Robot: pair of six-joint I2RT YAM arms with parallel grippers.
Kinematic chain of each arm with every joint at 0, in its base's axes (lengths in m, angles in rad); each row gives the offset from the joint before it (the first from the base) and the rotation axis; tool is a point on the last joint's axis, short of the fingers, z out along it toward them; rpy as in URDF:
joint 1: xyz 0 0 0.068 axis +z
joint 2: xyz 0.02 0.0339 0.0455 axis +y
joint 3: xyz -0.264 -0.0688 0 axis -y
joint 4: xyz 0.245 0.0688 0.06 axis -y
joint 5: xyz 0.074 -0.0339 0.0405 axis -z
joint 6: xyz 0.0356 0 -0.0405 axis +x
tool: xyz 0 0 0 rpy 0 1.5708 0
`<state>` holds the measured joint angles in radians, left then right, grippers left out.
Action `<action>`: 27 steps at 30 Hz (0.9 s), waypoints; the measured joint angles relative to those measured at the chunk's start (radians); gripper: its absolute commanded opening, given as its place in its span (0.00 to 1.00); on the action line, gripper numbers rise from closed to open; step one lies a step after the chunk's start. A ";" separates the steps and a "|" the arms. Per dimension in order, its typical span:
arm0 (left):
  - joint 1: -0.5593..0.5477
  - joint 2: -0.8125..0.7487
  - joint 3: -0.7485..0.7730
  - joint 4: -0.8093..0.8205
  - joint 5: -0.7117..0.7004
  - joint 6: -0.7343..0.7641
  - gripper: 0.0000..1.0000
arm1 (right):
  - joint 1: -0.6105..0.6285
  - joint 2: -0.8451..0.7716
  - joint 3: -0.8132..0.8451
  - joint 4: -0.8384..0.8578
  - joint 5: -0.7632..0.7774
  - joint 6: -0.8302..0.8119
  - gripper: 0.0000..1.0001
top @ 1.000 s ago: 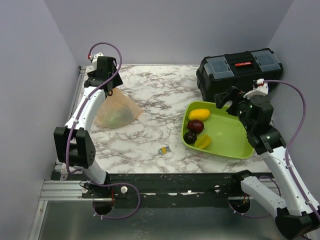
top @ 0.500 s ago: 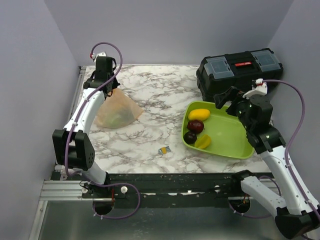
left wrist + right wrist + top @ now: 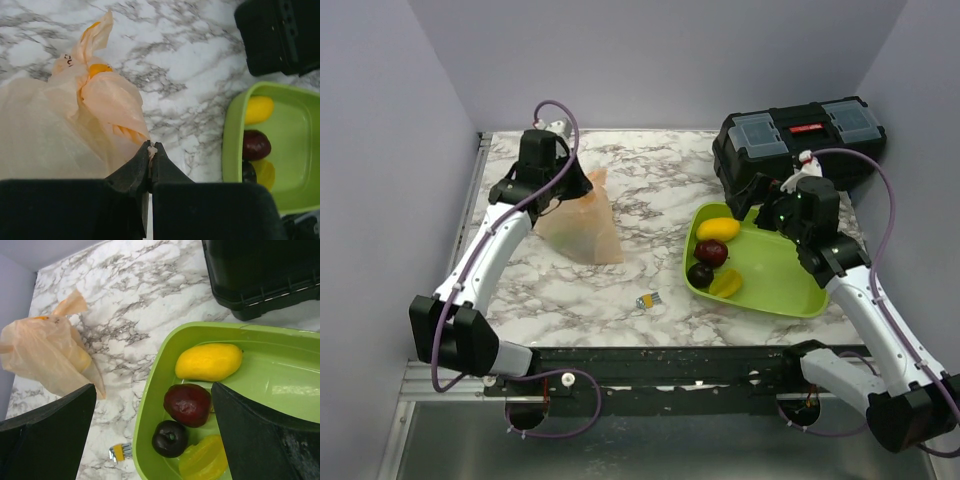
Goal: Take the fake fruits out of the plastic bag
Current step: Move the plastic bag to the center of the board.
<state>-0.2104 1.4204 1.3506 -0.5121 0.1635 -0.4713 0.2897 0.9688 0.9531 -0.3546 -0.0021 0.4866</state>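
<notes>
Thin, crinkly peach-orange plastic bag (image 3: pixel 588 228) hangs from my left gripper (image 3: pixel 151 152), jaws pressed together on a fold of its film, long axis dropping away from the pinch. My right gripper (image 3: pixel 152 389) is spread wide over the lime-green rectangular tray (image 3: pixel 782 272), with the bag well off to its left.

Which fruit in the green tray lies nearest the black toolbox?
The yellow oval fruit, at the tray's far end; the dark red fruit and blackish fruit lie farther off.

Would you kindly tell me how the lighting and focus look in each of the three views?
Top external: evenly lit, sharp, soft shadows only. Left wrist: the plastic bag looks washed out, the left fingers dark. Right wrist: the right fingers are blurred silhouettes, with a pale sheen on the green tray.
</notes>
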 measured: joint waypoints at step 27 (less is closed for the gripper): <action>-0.180 -0.161 -0.149 0.114 0.169 0.134 0.00 | 0.176 0.382 0.016 0.336 -0.288 0.228 0.87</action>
<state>-0.3904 1.2594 1.2018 -0.3985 0.3325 -0.3378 0.4660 1.3510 0.9688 -0.0181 -0.2897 0.7143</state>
